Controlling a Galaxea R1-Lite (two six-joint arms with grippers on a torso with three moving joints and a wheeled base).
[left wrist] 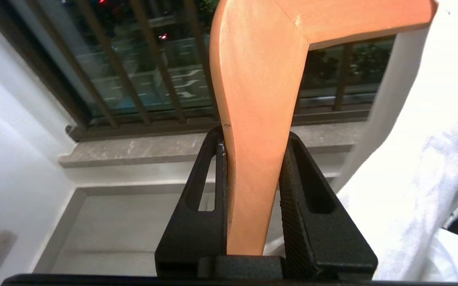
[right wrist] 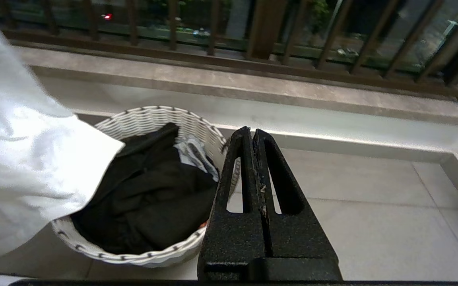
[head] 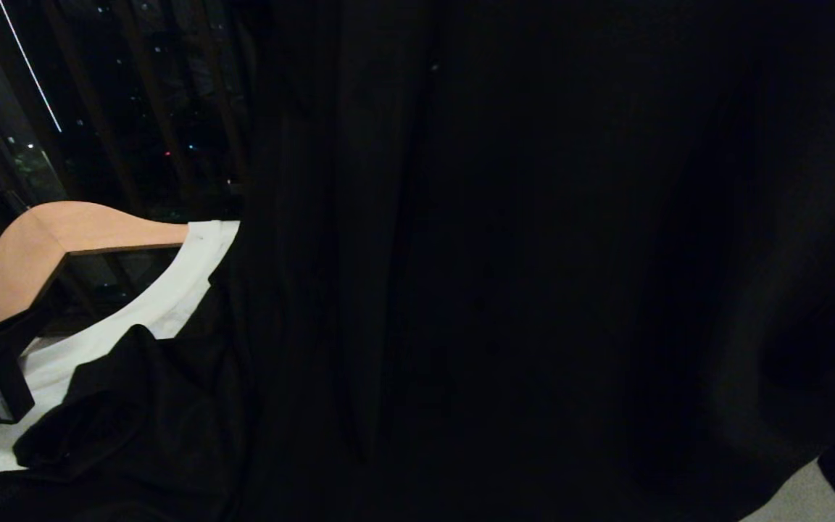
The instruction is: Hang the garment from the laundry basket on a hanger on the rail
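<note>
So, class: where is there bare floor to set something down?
Bare tiled floor lies to the right of the laundry basket, below the step under the window sill, beyond the shut right gripper. It is crowded where the white garment overhangs the basket.

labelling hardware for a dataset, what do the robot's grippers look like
Both are matte black with a grainy finish. The left gripper has two wedge-shaped fingers, each with a long slot, and ribbed inner faces. The right gripper matches it, scuffed pale along its inner edges. In the head view the left one carries a small white label.
</note>
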